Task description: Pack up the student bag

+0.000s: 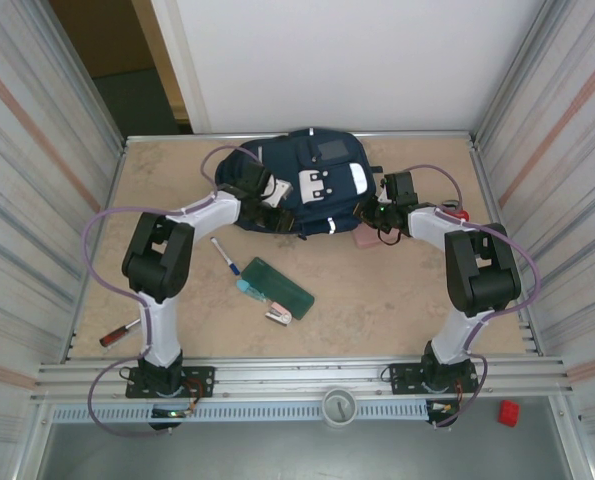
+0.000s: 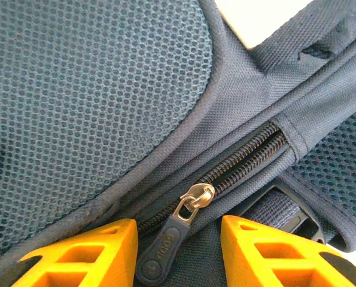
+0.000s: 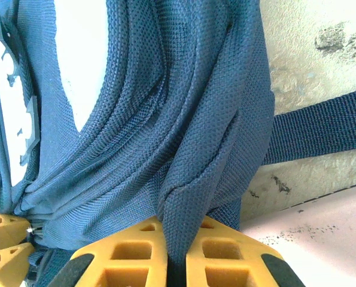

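Top external view first: the bag (image 1: 312, 180) lay at the far middle of the table (image 1: 407, 290). Both arms were in on it, with the left gripper (image 1: 275, 200) at its left flank and the right gripper (image 1: 372, 215) at its right edge. From up there, neither pair of jaws could be read. What that view did give was the loose gear well behind the jaws, toward the bases: a pen (image 1: 225, 256), a green case (image 1: 277, 285), and a red-handled screwdriver (image 1: 119, 333) far out left. A pink thing (image 1: 365, 240) sat just beside the right gripper.

Left wrist view settled that side. The jaws stood apart, clamping nothing, and the zip pull (image 2: 166, 251) lay right in the gap, closer to one yellow finger (image 2: 88, 254) than the other. Just ahead of the jaws the zip (image 2: 243, 158) ran up and away. A mesh panel (image 2: 94, 89) spread beyond it, and a black buckle (image 2: 285, 209) showed just past the other finger.

Right wrist view, and there was the grip: the jaws were pressed together on a fold of the bag's cloth, pinched upright between the fingers (image 3: 130, 254). Ahead of them the fabric bunched in ridges, with a white patch (image 3: 82, 54) further on. A strap (image 3: 321, 128) ran off sideways over bare table, and the pink surface lay right beside the jaws.
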Available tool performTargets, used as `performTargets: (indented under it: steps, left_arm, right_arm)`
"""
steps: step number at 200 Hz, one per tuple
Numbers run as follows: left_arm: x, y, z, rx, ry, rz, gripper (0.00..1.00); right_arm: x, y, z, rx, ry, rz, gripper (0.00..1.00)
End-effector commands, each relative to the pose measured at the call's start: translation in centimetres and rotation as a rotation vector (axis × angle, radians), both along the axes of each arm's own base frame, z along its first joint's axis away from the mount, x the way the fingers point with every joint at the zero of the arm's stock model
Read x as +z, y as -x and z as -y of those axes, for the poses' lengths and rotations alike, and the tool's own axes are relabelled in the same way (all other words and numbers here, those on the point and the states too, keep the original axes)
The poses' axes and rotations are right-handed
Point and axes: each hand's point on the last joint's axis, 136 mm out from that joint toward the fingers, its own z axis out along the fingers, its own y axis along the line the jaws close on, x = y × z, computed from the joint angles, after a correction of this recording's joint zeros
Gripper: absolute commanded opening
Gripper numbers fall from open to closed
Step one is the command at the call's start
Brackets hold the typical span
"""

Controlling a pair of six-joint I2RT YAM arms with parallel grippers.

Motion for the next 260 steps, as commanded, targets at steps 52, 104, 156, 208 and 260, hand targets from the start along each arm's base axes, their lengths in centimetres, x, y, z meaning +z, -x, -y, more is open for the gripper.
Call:
performTargets:
  steps: [52,104,156,208,260]
  left_arm:
    - [-4.5,2.1,-0.1,-0.088,-0.103,-0.103,0.41]
    - [-4.4,1.0,1.1,-0.103,-0.081,-0.045,0.25]
    - [2.1,-0.2,2.5,-0.127,0.079,0.109,0.03]
    - [4.3,-0.6,2.0,-0.14,0.096,0.173,0.0]
    - [5.2,-0.5,1.0,-0.161,0.082,0.207,0.0]
  right_arm:
    - [-0.8,0.1,-1.3,0.064,-0.021,-0.008,0.08]
    - [-0.7,0.4,-1.4,0.069,-0.012,-0.014,0.08]
    - [-0.6,0.6,-0.7,0.064,0.004,-0.015,0.07]
    - [-0.4,0.6,0.1,0.054,0.005,-0.011,0.06]
    - [0.0,0.5,1.2,0.035,0.004,-0.002,0.05]
